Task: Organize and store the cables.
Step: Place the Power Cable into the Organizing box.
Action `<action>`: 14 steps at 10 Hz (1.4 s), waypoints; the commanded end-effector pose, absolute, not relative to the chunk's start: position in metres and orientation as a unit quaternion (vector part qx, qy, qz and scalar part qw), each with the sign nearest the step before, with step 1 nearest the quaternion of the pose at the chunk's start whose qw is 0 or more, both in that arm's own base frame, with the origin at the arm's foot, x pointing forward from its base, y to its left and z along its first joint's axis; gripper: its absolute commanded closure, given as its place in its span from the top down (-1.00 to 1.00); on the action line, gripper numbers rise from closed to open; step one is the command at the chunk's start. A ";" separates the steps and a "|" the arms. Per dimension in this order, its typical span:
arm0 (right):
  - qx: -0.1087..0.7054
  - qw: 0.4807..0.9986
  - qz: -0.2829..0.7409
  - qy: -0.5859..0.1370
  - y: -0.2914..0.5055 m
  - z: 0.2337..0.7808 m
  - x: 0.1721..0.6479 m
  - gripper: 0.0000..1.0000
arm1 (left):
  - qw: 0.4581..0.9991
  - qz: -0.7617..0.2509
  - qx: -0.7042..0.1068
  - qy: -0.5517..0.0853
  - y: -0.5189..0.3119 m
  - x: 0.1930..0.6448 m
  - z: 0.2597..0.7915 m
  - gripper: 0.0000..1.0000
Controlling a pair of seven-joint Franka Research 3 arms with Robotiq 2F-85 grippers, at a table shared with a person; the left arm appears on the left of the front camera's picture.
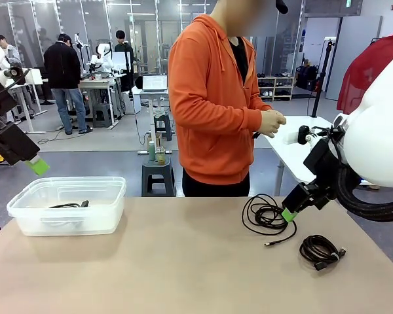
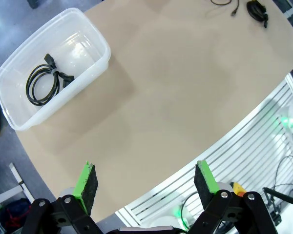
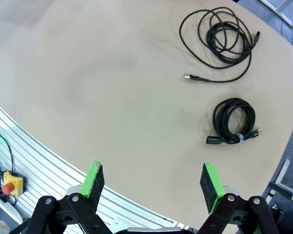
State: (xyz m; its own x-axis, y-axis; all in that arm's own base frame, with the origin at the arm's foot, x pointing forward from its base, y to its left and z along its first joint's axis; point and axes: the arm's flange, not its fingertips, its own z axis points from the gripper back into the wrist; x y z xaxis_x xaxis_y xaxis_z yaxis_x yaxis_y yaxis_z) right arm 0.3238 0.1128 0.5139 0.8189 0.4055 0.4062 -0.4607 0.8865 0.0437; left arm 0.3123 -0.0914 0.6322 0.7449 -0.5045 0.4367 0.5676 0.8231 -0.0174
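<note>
Hanging left gripper (image 2: 145, 176): high off the table's left end, jaws spread wide with nothing between them.
Clear plastic bin (image 1: 26, 219): sits on the tan table (image 1: 183, 261) near its left edge, below that gripper and well apart from it.
Coiled cable (image 2: 41, 84): one black coil with plugs, lying flat on the bin's floor, far beyond the left jaws.
Person (image 1: 213, 98): wears an orange hoodie and stands at the far side, hands (image 1: 272, 122) together in front of the body, off the table.
Loose cable (image 3: 224, 36): untidy black loops on the table's right part, one plug end trailing out.
Right gripper (image 3: 152, 176): above the table, jaws wide and empty. Both right-hand cables lie ahead of the fingers, neither between them. From the front, one green pad appears at the loose cable's right edge.
Tied cable (image 3: 233, 121): a tight black bundle near the loose cable, on the robot's side of it.
</note>
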 end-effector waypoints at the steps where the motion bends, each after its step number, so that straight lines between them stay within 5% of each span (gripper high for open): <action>1: 0.068 0.953 0.224 -0.195 0.111 0.513 0.323 1.00 | 0.933 -0.285 -0.074 -0.208 -0.093 0.310 0.636 1.00; 14: 0.068 0.953 0.224 -0.195 0.111 0.513 0.323 1.00 | 0.933 -0.285 -0.074 -0.208 -0.093 0.310 0.636 1.00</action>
State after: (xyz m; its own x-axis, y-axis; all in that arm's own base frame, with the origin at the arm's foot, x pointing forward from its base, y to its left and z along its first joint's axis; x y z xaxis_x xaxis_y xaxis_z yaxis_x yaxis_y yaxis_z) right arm 0.3238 0.1128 0.5139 0.8189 0.4055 0.4062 -0.4607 0.8865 0.0437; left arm 0.3123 -0.0914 0.6322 0.7449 -0.5044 0.4367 0.5676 0.8231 -0.0174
